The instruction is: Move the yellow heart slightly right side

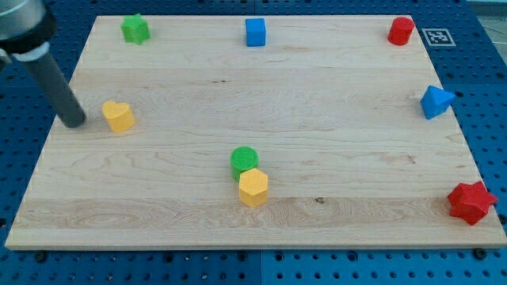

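The yellow heart (119, 115) lies on the wooden board near its left edge. My tip (73, 123) rests on the board just left of the heart, a small gap apart. The rod slants up toward the view's top left corner.
A green star (135, 29) sits at top left, a blue cube (255, 32) at top middle, a red cylinder (401, 31) at top right. A blue triangle block (436, 101) lies at the right edge, a red star (470, 203) at bottom right. A green cylinder (245, 160) touches a yellow hexagon (253, 188) at bottom middle.
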Motion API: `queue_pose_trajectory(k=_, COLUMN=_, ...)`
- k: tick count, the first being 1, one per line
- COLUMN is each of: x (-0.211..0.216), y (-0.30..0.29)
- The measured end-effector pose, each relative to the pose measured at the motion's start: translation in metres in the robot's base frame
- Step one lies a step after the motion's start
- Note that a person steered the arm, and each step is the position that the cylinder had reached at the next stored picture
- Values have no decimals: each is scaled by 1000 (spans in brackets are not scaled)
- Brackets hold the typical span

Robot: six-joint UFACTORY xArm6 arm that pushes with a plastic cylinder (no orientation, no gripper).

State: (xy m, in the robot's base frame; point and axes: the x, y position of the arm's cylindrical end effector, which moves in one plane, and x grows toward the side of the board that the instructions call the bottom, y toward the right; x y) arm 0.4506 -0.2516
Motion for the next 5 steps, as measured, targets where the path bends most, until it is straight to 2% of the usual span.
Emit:
queue_pose_trajectory(k=1, x=5, y=13)
queue_pose_trajectory(k=5, x=-21, y=16)
